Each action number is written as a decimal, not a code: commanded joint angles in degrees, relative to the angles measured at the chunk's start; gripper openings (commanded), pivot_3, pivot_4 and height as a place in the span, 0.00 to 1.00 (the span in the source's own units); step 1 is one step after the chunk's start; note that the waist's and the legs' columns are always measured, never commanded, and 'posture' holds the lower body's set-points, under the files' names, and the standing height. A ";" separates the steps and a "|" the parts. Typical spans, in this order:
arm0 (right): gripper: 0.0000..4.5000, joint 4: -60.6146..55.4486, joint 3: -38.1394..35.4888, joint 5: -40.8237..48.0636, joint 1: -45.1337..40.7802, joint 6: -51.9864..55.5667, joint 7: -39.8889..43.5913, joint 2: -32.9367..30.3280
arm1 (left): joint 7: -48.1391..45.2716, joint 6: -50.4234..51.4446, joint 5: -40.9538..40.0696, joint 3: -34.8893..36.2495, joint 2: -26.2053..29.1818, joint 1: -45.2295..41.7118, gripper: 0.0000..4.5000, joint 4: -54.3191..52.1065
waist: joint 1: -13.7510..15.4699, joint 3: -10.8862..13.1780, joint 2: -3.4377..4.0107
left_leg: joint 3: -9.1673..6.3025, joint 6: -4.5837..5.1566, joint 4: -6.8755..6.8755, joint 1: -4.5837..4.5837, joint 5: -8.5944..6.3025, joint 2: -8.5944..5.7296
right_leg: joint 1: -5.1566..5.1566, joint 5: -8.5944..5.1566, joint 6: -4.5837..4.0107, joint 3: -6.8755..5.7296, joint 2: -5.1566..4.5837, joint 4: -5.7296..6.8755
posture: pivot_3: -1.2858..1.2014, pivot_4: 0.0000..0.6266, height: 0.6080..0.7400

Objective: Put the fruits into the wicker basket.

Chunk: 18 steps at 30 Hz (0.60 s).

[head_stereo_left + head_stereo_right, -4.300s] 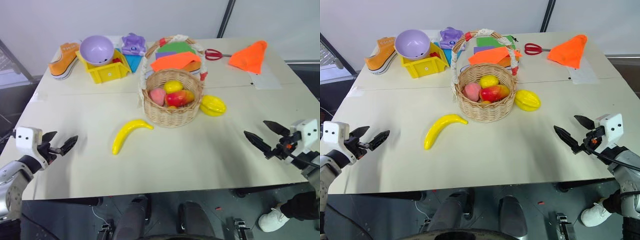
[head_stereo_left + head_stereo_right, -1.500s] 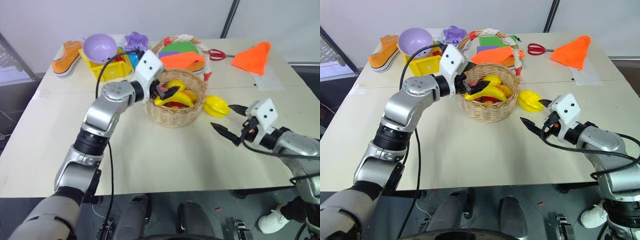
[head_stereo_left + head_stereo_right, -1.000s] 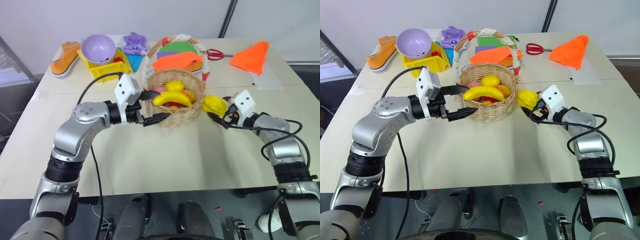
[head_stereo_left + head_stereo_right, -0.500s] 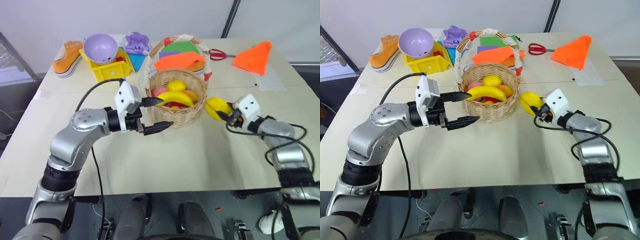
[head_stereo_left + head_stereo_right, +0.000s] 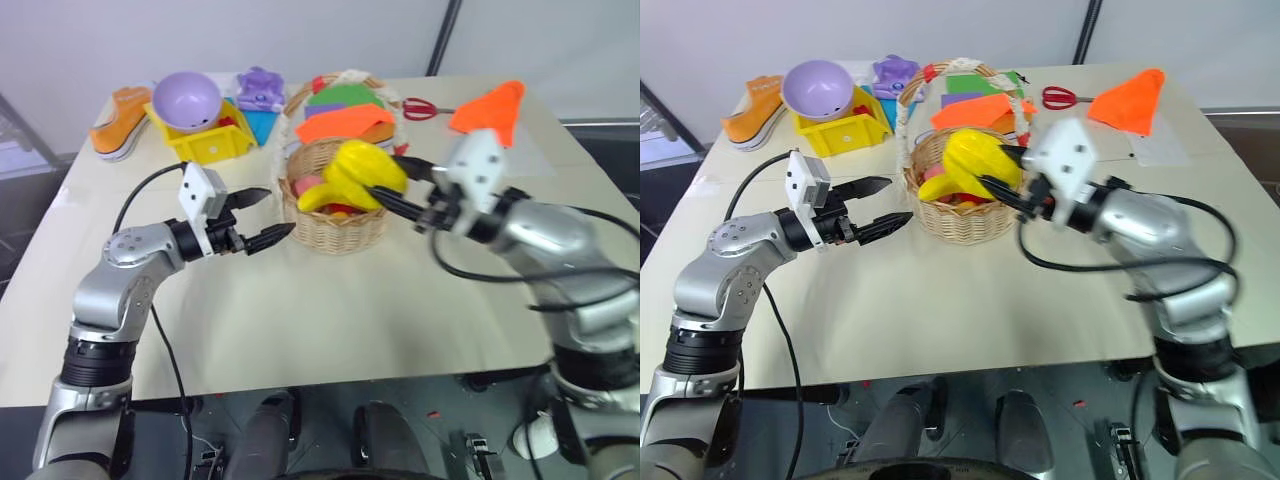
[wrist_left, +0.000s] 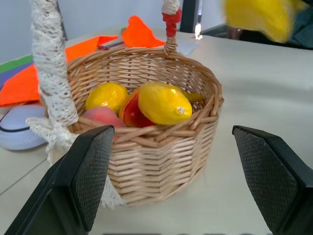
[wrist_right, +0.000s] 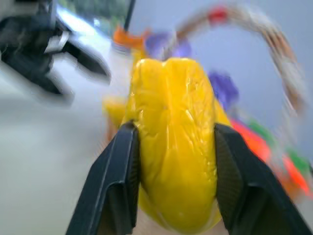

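The wicker basket (image 5: 338,226) stands mid-table with the banana (image 5: 314,198) lying across it. Inside, the left wrist view shows a small yellow fruit (image 6: 107,96), a pink one (image 6: 100,116) and a red-orange one (image 6: 131,113) beside the banana (image 6: 163,103). My right gripper (image 5: 378,182) is shut on the ridged yellow fruit (image 5: 364,167), held in the air over the basket's right rim. The fruit (image 7: 171,147) sits between both fingers (image 7: 115,186). My left gripper (image 5: 275,213) hovers open and empty just left of the basket.
Along the far edge stand an orange shoe (image 5: 112,108), a yellow bin (image 5: 205,145) holding a lavender bowl (image 5: 186,98), a purple toy (image 5: 258,88), coloured sheets (image 5: 345,115), red scissors (image 5: 425,103) and an orange cloth cone (image 5: 488,108).
My right gripper closed on the ridged fruit beside the basket, lifted it off the table and carried it left over the basket. My left gripper drew back left, still open.
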 commanded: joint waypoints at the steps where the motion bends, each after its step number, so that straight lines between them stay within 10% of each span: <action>1: 0.39 8.62 4.98 -6.33 -5.64 -2.99 -2.91 4.36 | 1.14 -0.58 -1.28 0.98 -0.92 0.00 0.93 -3.77 | 0.51 0.01 0.00 | 0.00 0.00 0.00 -0.08 0.00 -0.06 | -0.02 0.00 0.00 0.00 -0.03 -0.03 | 0.52 0.24 1.00; 8: 0.98 11.36 5.16 -11.39 -7.22 -7.45 -4.31 6.98 | 4.37 1.62 -3.01 1.35 -2.36 2.13 0.93 -8.95 | 0.89 0.01 0.00 | 0.03 -0.04 0.00 -0.11 0.03 -0.14 | -0.04 0.03 0.03 0.02 0.03 0.04 | 0.52 0.24 1.00; 18: 0.99 2.83 -10.32 -3.79 -0.25 -1.97 -2.11 -0.12 | 5.34 3.06 -5.34 0.94 -2.47 2.48 0.93 -10.86 | 0.80 0.00 0.01 | 0.05 -0.04 -0.01 -0.05 0.02 -0.06 | 0.05 0.03 0.02 0.07 0.04 0.07 | 0.52 0.24 1.00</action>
